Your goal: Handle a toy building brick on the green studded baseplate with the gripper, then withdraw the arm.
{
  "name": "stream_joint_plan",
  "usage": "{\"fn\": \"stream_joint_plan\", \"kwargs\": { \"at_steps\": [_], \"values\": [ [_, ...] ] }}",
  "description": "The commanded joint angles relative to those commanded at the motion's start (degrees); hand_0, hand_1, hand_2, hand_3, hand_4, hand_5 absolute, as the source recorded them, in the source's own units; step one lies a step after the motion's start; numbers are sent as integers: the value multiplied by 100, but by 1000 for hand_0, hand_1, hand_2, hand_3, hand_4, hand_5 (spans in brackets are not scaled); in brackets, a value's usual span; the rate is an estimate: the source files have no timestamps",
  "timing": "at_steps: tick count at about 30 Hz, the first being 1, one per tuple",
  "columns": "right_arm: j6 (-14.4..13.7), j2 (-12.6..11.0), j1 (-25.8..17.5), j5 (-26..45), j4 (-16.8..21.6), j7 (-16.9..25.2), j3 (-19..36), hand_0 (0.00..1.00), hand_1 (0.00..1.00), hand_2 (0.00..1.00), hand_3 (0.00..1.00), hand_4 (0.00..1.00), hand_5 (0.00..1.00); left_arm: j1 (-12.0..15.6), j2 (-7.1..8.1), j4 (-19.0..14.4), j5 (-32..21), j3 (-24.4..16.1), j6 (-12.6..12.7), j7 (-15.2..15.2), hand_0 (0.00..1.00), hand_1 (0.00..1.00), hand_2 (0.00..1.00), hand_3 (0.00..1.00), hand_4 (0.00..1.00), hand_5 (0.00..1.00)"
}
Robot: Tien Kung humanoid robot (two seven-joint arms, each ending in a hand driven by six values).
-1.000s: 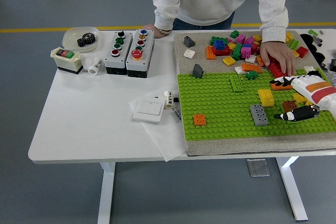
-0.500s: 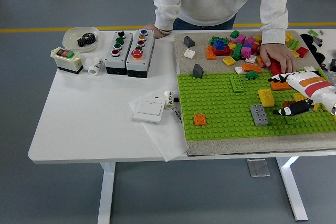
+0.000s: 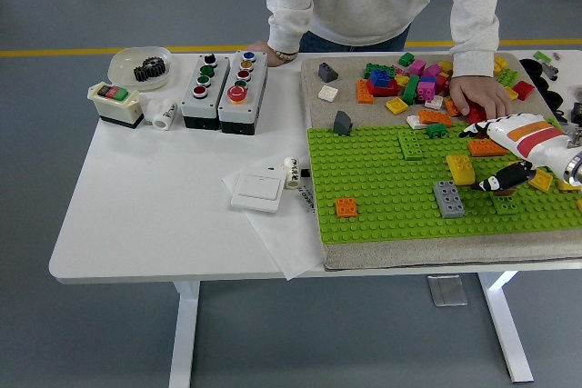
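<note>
The green studded baseplate (image 3: pixel 382 184) lies on a grey mat at the table's right. On it stand a yellow brick (image 3: pixel 460 168), a grey brick (image 3: pixel 448 198), an orange brick (image 3: pixel 346 207), a flat green brick (image 3: pixel 411 144) and a small green brick (image 3: pixel 506 206). My right hand (image 3: pixel 482 157), white with orange stripes, comes in from the right edge above the plate. Its black fingers (image 3: pixel 497 179) are spread and hold nothing. One finger hovers just right of the yellow brick, over a brown brick (image 3: pixel 506 191). The left arm is out of view.
A person stands at the far side, one hand (image 3: pixel 482 97) on a red brick in the loose brick pile (image 3: pixel 409 79), the other by the button boxes (image 3: pixel 223 88). A white switch (image 3: pixel 259 190) and paper lie left of the plate.
My right hand has lowered and shifted up the picture, away from the plate's front right. The small green brick now shows where its fingers were. The person's hand stayed on the pile.
</note>
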Motion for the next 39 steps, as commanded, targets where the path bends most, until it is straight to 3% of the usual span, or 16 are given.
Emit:
{"fn": "stream_joint_plan", "kwargs": {
  "at_steps": [17,39],
  "values": [
    [-6,417,404,74,-964,127,-481,735,722,749,797,991,355,-103,13,-11,-69,64,0,-10,802,818,803,657,712,623],
    [620,794,905,360,-1588,372,-1032,739,725,751,795,979,338,-256,51,-35,-88,123,16,-15,804,820,803,658,714,621]
  ]
}}
